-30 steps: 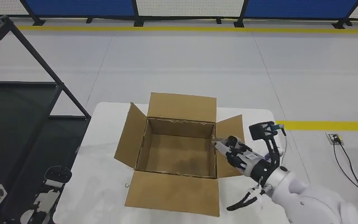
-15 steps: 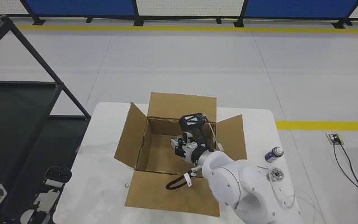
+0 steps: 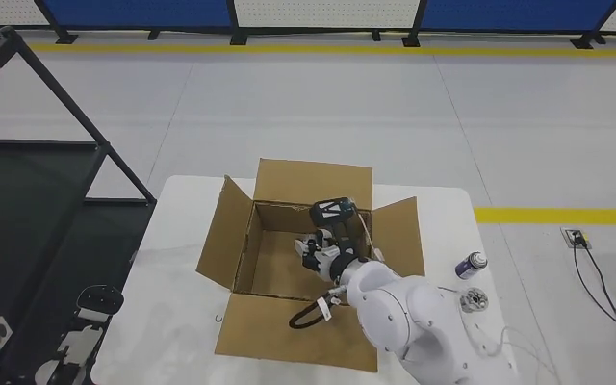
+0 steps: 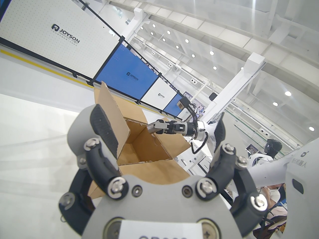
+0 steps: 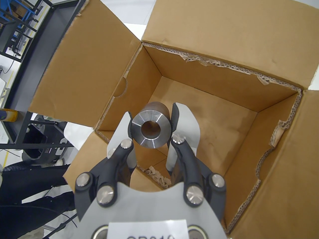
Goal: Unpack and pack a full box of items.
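An open cardboard box (image 3: 313, 183) stands in the middle of the white table (image 3: 183, 241), all flaps folded out. My right gripper (image 3: 313, 252) hangs over the box's opening, shut on a hollow grey metal cylinder (image 5: 151, 130) held tilted between the fingers. In the right wrist view the box (image 5: 224, 70) shows a bare brown floor below the cylinder. My left gripper (image 4: 162, 128) is open, high beside the box (image 4: 149, 172) and apart from it, nothing between its fingers (image 4: 103, 125). The left wrist view also shows the right arm's gripper (image 4: 159, 127) above the box.
A small spray can (image 3: 470, 265) and a round metal part (image 3: 472, 300) stand on the table right of the box. A black metal frame (image 3: 87, 173) borders the table's left side. Torn cardboard edges hang along the box's rim.
The right arm swung left from above the right flap to over the box's opening with the cylinder, uncovering the spray can and round part. It is still moving.
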You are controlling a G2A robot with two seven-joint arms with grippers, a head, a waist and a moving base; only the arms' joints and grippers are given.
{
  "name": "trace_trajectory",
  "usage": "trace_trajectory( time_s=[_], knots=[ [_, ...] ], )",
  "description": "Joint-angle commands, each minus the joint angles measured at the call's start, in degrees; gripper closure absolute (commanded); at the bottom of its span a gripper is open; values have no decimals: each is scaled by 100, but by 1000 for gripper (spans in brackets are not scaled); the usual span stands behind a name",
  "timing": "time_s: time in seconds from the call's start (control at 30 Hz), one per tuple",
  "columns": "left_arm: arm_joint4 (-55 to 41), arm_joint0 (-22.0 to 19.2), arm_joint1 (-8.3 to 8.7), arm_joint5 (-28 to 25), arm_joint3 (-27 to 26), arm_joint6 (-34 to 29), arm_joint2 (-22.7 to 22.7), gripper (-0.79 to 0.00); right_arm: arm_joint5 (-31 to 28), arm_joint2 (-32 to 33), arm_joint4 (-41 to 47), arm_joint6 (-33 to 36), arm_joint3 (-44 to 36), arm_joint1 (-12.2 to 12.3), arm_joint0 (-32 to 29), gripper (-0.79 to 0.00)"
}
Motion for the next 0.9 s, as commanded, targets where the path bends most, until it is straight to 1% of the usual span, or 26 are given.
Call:
trace_trajectory(
  time_s=[0.0, 0.13, 0.33, 0.43, 0.5, 0.63, 0.87],
  knots=[
    [0, 0, 0, 0, 0, 0, 0, -785, 44, -317, -130, 12, 372, -102, 219, 0],
    [0, 0, 0, 0, 0, 0, 0, -785, 272, -989, -249, 66, 1315, -428, 873, 0],
    [0, 0, 0, 0, 0, 0, 0, -785, 566, -1723, -88, 80, 2917, -1031, 1741, 0],
    [0, 0, 0, 0, 0, 0, 0, -785, 490, -1965, 133, 69, 3659, -1347, 2057, 0],
    [0, 0, 0, 0, 0, 0, 0, -785, 314, -2117, 250, 33, 4092, -1543, 2203, 0],
    [0, 0, 0, 0, 0, 0, 0, -785, 212, -2331, 344, -144, 4759, -1895, 2377, 0],
    [0, 0, 0, 0, 0, 0, 0, -785, -23, -2501, 428, -402, 5727, -2380, 2528, 0]
  ],
)
